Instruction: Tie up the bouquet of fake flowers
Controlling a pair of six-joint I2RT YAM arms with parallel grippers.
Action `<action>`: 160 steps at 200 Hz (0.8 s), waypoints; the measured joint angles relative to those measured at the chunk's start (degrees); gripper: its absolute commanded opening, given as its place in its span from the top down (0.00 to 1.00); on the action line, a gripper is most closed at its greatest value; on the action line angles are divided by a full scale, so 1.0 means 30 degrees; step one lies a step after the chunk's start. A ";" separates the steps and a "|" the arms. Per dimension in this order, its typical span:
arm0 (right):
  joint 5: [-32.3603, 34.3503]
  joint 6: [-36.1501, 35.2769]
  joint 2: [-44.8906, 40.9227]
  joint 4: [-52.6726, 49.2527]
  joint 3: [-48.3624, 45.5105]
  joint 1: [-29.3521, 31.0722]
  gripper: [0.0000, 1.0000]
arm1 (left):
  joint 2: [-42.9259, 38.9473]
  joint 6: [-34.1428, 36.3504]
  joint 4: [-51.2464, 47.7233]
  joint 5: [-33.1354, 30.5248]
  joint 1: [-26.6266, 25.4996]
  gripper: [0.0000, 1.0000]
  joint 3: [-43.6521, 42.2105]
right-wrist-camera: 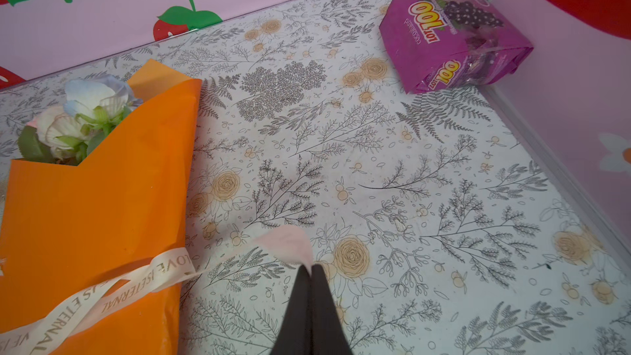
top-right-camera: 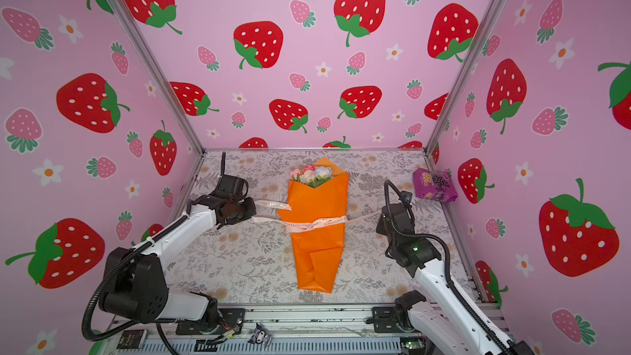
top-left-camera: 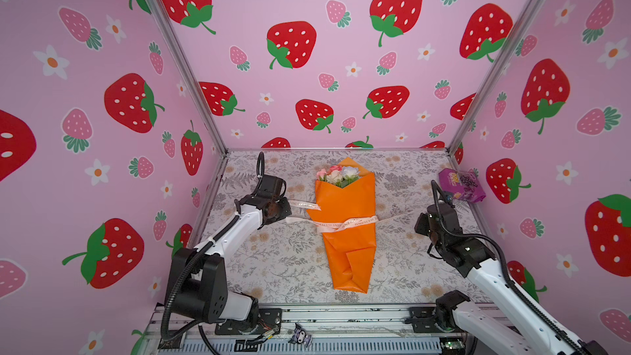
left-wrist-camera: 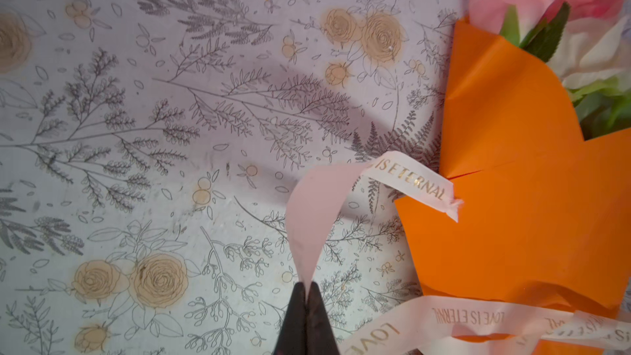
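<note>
Two grippers, both pinched shut, flank the bouquet (top-left-camera: 345,233) lying mid-frame on the floral table (top-left-camera: 273,268) in both top views. Its long axis runs bottom to top, with the folded orange tail nearest the camera. Midway up, a cream ribbon (top-left-camera: 341,224) crosses the wrap. The left gripper (left-wrist-camera: 307,297) clamps one tail of it and the right gripper (right-wrist-camera: 311,276) nips the other. Beyond, the blooms point at the back wall. A purple snack packet (top-left-camera: 461,186) sits in the far right corner.
</note>
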 measured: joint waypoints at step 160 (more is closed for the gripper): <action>-0.3628 -0.0393 0.3075 0.1180 -0.2011 -0.8604 0.55 | -0.2565 -0.1865 0.0401 0.0525 0.0692 1.00 -0.3439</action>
